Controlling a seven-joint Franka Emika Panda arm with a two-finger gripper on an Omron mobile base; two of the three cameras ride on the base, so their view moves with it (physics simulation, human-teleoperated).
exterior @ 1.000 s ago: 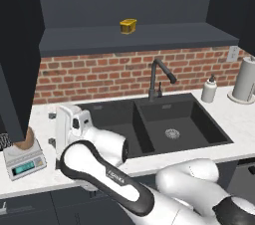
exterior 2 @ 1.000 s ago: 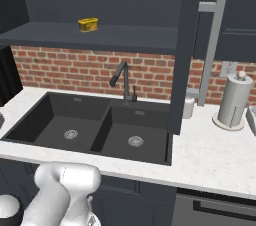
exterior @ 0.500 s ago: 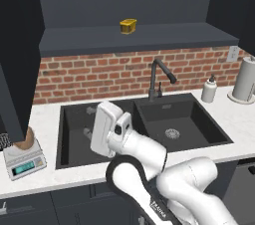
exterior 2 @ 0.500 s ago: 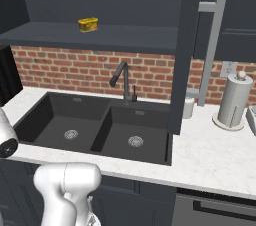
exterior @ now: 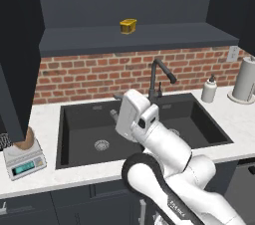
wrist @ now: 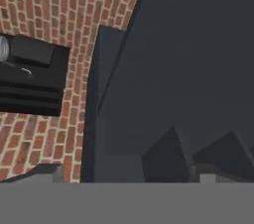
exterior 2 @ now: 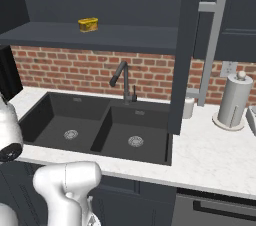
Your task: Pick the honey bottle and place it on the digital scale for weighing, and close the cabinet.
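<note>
Left cabinet (exterior: 17,59) door: it stands open. Its lower edge hangs directly over the honey bottle (exterior: 25,142), so a careless swing could clip the bottle and tip it.

Honey bottle: it rests on the digital scale (exterior: 22,163) at the counter's left end. It appears upright with its long axis vertical; its top is hidden by the door.

Gripper (wrist: 196,156): the fingertips stand apart and hold nothing. The hand is over the sink (exterior: 79,142), near the faucet (exterior: 158,77), which poses a collision risk.

Right door handle (exterior 2: 210,45): it projects outward.
</note>
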